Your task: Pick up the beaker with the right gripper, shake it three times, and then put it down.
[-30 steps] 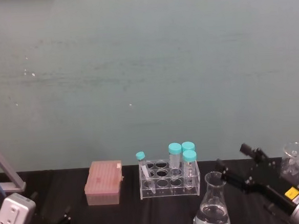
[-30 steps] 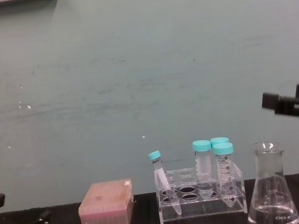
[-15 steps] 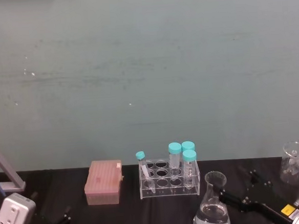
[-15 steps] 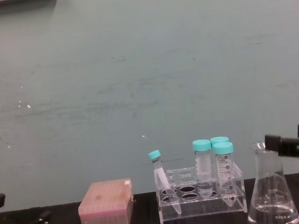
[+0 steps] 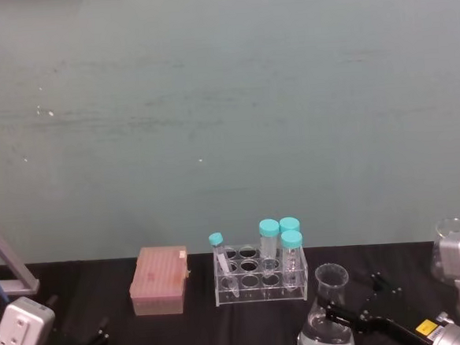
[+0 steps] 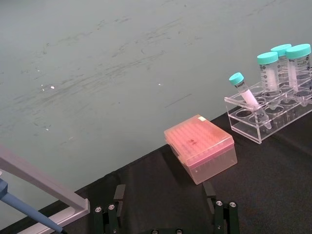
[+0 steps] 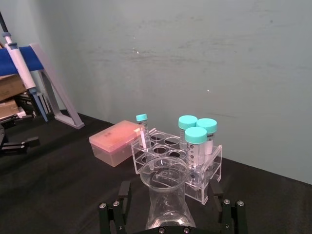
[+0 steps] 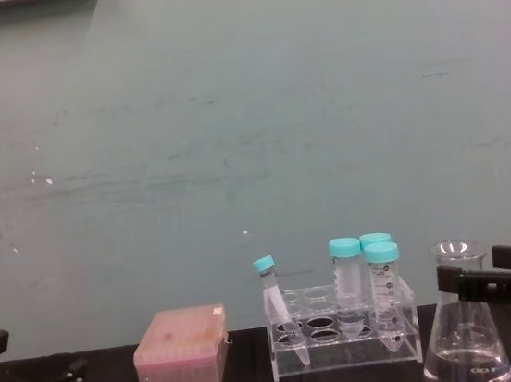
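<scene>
Beaker (image 8: 466,351) stands upright, its neck between the right gripper's (image 7: 170,187) spread jaws, not yet gripped.

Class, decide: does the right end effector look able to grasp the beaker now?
Probably yes: the open right end effector straddles the beaker's neck, nothing between its fingers and the glass; the left end effector sits parked.

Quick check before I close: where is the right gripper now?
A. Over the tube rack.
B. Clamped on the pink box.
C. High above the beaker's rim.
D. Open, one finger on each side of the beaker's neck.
D: in the right wrist view the right gripper has its fingers apart, with the beaker upright between them and gaps on both sides.
</scene>
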### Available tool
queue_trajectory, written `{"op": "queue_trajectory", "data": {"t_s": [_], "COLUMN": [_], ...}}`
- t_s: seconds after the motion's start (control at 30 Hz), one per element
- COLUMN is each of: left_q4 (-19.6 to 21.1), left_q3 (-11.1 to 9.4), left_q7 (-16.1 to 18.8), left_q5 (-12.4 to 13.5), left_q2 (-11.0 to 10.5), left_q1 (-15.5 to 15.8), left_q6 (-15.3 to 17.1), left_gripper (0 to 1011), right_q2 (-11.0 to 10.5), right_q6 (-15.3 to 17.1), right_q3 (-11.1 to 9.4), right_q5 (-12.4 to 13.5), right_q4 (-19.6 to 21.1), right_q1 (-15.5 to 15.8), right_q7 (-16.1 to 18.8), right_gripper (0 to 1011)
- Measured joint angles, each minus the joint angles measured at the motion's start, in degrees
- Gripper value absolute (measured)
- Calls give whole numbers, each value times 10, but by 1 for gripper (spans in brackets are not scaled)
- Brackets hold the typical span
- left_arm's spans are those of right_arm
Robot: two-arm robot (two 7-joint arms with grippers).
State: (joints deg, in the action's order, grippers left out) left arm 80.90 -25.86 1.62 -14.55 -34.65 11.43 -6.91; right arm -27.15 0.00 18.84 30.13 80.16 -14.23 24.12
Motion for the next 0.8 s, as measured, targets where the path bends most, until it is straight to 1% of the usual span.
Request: {"op": "queue_trajectory", "data": {"t_s": [0.13,0.4,0.8], "left_q4": [0,0,0], "left_q3": [0,0,0], "left_q7": [0,0,0], "left_q5": [0,0,0], "left_q2": [0,0,0], "left_q1": [0,0,0], "left_q6": [0,0,0], "left_gripper": [1000,1000,1000], "right_q2": [11,27,46], "right_q6": [7,17,16], "right_q3": [3,7,7], "right_q5": [-7,-18,-32], "right_q4": [-16,-34,-47], "right_q1": [-11,-24,-32], "right_q7": [3,4,-3], "right_gripper": [1000,1000,1000]}}
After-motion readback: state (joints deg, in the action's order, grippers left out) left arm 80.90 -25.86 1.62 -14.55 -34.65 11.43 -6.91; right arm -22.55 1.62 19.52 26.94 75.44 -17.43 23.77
